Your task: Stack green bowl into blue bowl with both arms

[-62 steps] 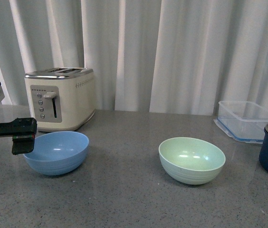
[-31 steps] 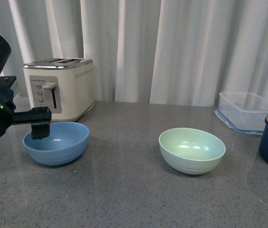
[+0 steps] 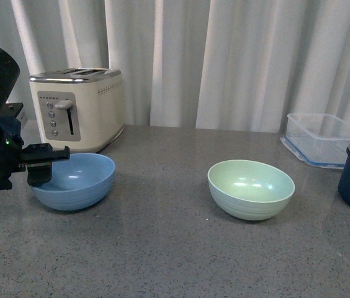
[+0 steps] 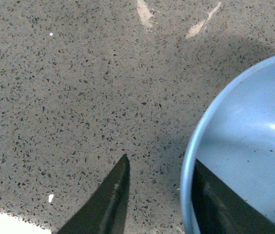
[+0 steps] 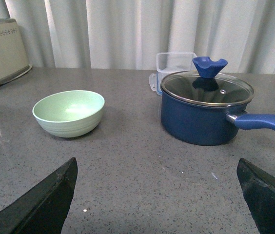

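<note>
The blue bowl sits upright on the grey counter at the left, in front of the toaster. My left gripper is open at the bowl's left rim. In the left wrist view the gripper straddles the rim of the blue bowl, with one finger outside and the other inside. The green bowl sits upright and empty right of centre. My right gripper is open wide and empty over bare counter, well short of the green bowl. It does not show in the front view.
A cream toaster stands behind the blue bowl. A clear plastic container is at the back right. A navy pot with a glass lid and a long handle sits to the right of the green bowl. White curtains hang behind.
My left gripper has moved right to the blue bowl's left rim and now straddles it. The front view has shifted a little. Both bowls stay in place.
</note>
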You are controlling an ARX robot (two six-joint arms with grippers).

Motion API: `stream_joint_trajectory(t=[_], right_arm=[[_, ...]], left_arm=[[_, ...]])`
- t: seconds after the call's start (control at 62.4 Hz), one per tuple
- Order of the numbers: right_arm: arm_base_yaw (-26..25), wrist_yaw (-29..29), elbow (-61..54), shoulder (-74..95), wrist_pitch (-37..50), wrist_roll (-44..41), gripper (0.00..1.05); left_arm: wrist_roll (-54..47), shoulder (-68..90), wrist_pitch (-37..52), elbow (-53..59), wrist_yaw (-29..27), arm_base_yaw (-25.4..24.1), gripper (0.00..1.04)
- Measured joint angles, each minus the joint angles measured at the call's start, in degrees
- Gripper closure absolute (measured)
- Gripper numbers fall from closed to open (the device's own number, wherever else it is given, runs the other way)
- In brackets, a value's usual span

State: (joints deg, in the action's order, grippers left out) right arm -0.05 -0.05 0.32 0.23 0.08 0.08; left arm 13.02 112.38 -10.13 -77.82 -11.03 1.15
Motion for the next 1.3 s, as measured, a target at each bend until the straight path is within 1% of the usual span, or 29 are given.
stream_joint_trajectory(t=[0.064, 0.096, 0.128, 0.176, 0.208, 0.224, 0.496, 0.641, 0.817, 1.297], right_arm=[[0.00, 0.00, 0.00, 0.00, 0.00, 0.00, 0.10], [0.00, 0.00, 0.00, 0.00, 0.00, 0.00, 0.10], [0.00, 0.00, 0.00, 0.00, 0.00, 0.00, 0.10], [0.00, 0.00, 0.00, 0.00, 0.00, 0.00, 0.10], [0.00, 0.00, 0.00, 0.00, 0.00, 0.00, 0.10], [0.00, 0.00, 0.00, 0.00, 0.00, 0.00, 0.10], [0.00, 0.00, 0.00, 0.00, 0.00, -0.02, 0.10], [0.00, 0.00, 0.00, 0.00, 0.00, 0.00, 0.10], [0.00, 0.00, 0.00, 0.00, 0.00, 0.00, 0.10], [0.00, 0.00, 0.00, 0.00, 0.00, 0.00, 0.10]], left_arm=[[0.22, 0.00, 0.00, 0.00, 0.09, 0.15, 0.78], [0.42, 0.00, 0.00, 0.00, 0.13, 0.22, 0.85], [0.48, 0.00, -0.02, 0.00, 0.11, 0.28, 0.89], [1.05, -0.02, 0.00, 0.00, 0.13, 0.48, 0.97], [1.40, -0.26, 0.00, -0.15, 0.33, 0.63, 1.01], [1.62, -0.33, 0.00, -0.17, 0.35, 0.70, 1.02], [3.61, -1.64, -1.44, -0.85, 0.04, 3.63, 1.01], [6.71, -2.47, -3.30, -3.67, 0.15, 8.07, 1.01], [9.01, -2.40, -4.48, -6.27, 0.09, 11.82, 1.01], [10.67, 1.53, -4.83, -7.82, 0.11, 14.80, 1.01]])
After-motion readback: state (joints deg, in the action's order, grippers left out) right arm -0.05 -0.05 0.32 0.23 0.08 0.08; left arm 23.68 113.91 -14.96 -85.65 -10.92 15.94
